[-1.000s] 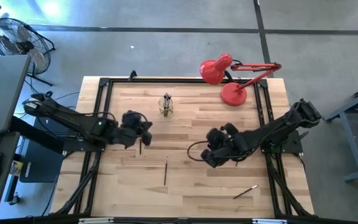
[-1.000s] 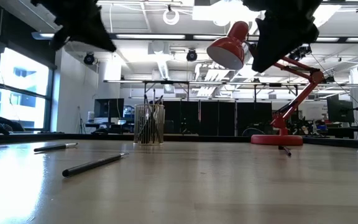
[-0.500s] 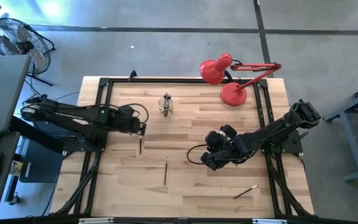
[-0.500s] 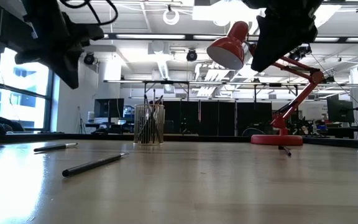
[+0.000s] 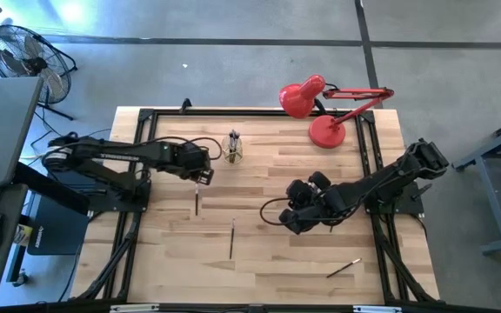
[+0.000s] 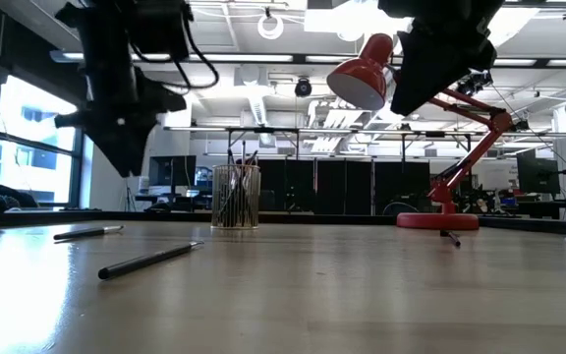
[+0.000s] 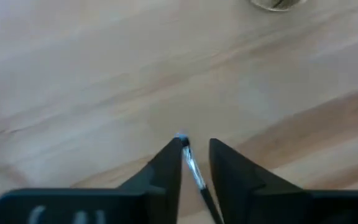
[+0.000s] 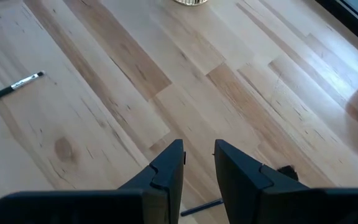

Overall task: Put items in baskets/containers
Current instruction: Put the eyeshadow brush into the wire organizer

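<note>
— While several sticks already stand in the clear cup [image 5: 232, 150] at the far left-centre of the table [image 5: 268, 278], how much is left?

— At least three sticks lie loose: one near the cup [image 5: 197, 203], one nearer the middle [image 5: 231, 239], one at the near right [image 5: 344, 268].

— And the arms?

— The left gripper [image 7: 196, 148] hangs over the stick near the cup, fingers spread, with the stick's silvery tip showing in the gap. I judge it not yet gripped. The right gripper [image 8: 197, 155] waits right of centre, fingers apart, holding nothing.

— So, roughly?

— Well underway, by my reckoning. The cup holds a share, the rest is to be collected, and this pickup looks like the next step.
</note>
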You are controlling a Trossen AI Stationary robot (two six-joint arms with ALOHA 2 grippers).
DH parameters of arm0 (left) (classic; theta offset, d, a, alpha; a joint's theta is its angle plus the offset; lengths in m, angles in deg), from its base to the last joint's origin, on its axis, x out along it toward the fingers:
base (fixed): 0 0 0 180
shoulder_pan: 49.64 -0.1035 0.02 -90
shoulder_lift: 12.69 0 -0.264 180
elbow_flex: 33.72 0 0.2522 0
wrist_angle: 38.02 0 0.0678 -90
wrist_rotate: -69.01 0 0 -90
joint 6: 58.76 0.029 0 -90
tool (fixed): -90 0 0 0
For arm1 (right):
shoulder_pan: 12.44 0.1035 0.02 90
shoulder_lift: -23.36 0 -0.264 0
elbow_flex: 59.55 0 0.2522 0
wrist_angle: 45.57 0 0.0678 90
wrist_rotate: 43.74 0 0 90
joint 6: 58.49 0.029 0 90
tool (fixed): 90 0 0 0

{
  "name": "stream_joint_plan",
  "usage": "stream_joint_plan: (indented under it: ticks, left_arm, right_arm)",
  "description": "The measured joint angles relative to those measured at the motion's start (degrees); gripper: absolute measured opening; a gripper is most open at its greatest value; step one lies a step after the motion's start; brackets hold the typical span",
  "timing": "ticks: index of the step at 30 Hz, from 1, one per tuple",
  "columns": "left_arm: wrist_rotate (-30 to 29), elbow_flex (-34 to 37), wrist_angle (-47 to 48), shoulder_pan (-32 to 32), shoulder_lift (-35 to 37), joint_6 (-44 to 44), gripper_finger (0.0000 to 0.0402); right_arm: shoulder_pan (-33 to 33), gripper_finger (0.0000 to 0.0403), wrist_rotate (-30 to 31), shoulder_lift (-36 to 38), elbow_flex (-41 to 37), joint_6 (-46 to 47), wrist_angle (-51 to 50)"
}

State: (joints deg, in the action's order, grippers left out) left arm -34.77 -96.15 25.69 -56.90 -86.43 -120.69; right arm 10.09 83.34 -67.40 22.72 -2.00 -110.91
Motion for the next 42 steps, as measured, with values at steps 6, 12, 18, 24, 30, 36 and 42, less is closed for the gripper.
stream_joint_plan:
  ticks: [6,12,18,24,30,36,42]
  left_arm:
    - [2.43,0.03,0.35,-2.50,-4.31,-2.87,0.0141]
    - [9.43,0.05,0.15,-7.41,-9.48,-2.91,0.0147]
    - [11.58,0.05,-2.39,-8.61,-13.04,-2.83,0.0147]
    - [12.22,0.04,-4.04,-8.50,-14.23,-2.59,0.0147]
    - [12.27,0.11,-4.26,-8.50,-16.13,-2.67,0.0147]
    - [13.29,1.05,-5.89,-8.50,-17.45,-2.61,0.0147]
    - [12.43,1.16,-6.46,-8.50,-17.49,-2.68,0.0147]
  right_arm:
    - [-0.07,0.0087,-0.04,0.00,0.00,0.00,-0.03]
    - [-0.09,0.0087,0.01,0.02,-0.01,-0.02,-0.02]
    - [-0.09,0.0087,-0.24,0.02,-0.02,-0.02,-0.07]
    - [-0.09,0.0087,-0.49,0.02,-0.02,-0.46,-0.07]
    - [-0.09,0.0087,-0.66,0.02,-0.02,-0.46,-0.09]
    - [-0.09,0.0087,-1.13,0.04,-0.02,-0.45,-0.11]
    - [-0.09,0.0087,-1.42,0.04,-0.02,-0.46,-0.22]
